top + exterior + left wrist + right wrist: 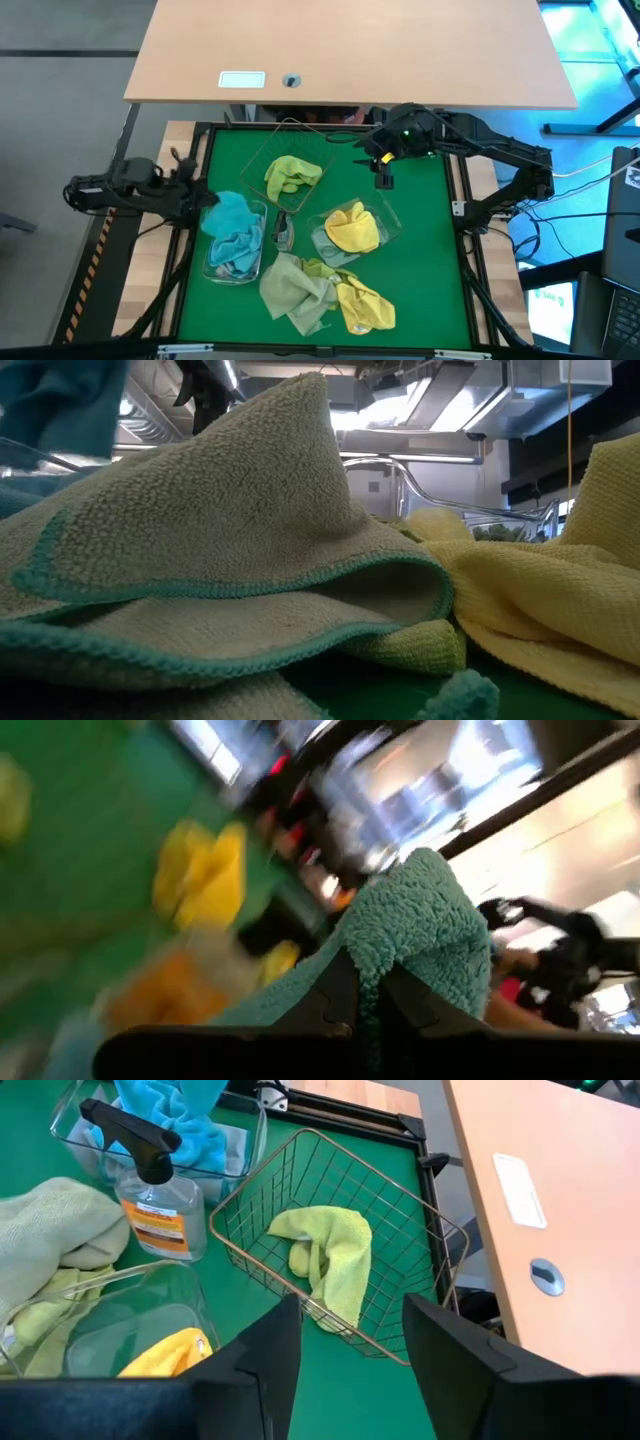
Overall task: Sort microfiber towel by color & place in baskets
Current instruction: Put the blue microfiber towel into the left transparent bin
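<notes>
— Left gripper [365,1005]? Clamped on teal blue fuzzy towel [228,212], draped over clear plastic tub [236,270].
— Long axis? Hung downward. Right gripper [350,1355]: part open above tan wire basket [395,1190].

Green mat [420,260]. Tan wire basket [400,1230] – lime towel [291,176]. Right clear tub [385,222] – yellow towel [352,229]. Left clear tub [212,268] – teal towel [228,212] over grey-blue towel [240,252]. Near pile: pale olive towel [200,550], teal-edged; yellow cloth [365,303]. Spray bottle [155,1190]: black head, orange label.
</notes>
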You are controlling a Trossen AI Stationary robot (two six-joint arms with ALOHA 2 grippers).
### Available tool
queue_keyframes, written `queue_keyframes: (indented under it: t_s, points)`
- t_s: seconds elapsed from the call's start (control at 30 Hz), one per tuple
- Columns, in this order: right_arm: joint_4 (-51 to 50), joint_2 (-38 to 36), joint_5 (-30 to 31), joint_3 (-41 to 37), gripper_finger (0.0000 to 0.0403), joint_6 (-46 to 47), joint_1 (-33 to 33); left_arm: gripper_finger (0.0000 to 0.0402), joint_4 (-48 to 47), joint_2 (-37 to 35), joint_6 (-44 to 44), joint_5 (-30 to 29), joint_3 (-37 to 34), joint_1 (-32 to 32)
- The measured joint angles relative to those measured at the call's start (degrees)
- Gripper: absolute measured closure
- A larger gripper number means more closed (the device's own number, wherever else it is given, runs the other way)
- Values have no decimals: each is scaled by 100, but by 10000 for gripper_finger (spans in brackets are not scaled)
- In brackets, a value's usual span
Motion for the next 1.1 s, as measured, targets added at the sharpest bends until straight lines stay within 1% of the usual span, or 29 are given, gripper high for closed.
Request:
queue_keyframes:
  t_s: [0.13,0.27,0.43,0.6,0.87,1.1]
  points:
    - [0,0,-2,0,230,2,0,396,-1117,5,-796,78,0,0]
    - [0,0,-2,0,230,8,0,395,-1697,55,-1195,44,0,0]
    - [0,2,-2,0,230,15,0,395,-1799,195,-1440,-192,0,0]
    - [0,2,-2,0,230,17,0,397,-1832,591,-1455,-169,0,0]
    - [-2,2,-2,0,230,16,0,398,-1836,1504,-1526,336,0,0]
    - [-2,2,-2,0,230,15,0,398,-1793,2461,-2085,805,0,0]
